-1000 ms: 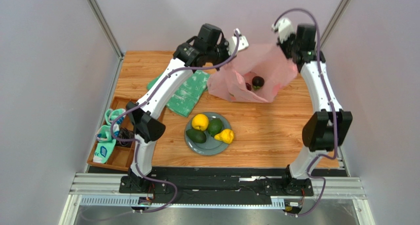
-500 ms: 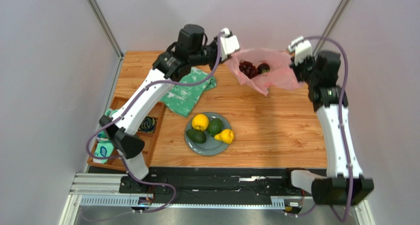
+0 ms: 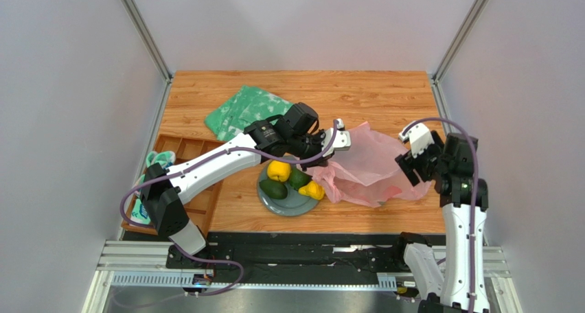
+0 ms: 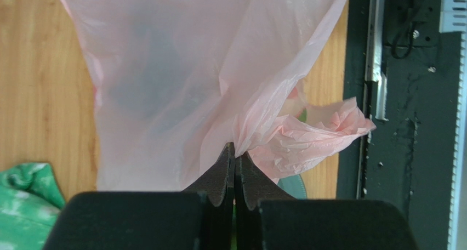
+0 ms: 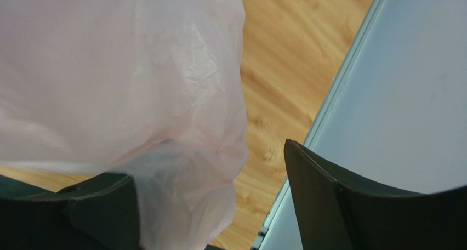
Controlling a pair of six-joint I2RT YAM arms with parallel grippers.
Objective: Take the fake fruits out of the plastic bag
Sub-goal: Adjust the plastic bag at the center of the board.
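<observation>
The pink plastic bag (image 3: 371,172) lies slumped on the table's near right part, its left edge against the plate (image 3: 285,204). My left gripper (image 3: 338,138) is shut on a pinch of the bag's film (image 4: 234,148); the bag (image 4: 181,69) hangs beyond the tips with a dim dark shadow inside. On the plate sit a yellow citrus (image 3: 278,169), two green avocado-like fruits (image 3: 273,189) (image 3: 299,177) and a small yellow lumpy fruit (image 3: 313,189). My right gripper (image 3: 414,156) stands open at the bag's right end (image 5: 208,168), film (image 5: 109,69) draped over its left finger (image 5: 104,206).
A flat green patterned bag (image 3: 244,112) lies at the back left. A wooden compartment tray (image 3: 180,152) with teal items (image 3: 140,212) sits at the left edge. The metal frame rail (image 5: 329,107) and the right wall run close to my right gripper.
Both arms swung down and toward the near edge, bringing the lifted bag onto the table beside the plate. My right gripper has opened and released the bag; the left stays shut on it.
</observation>
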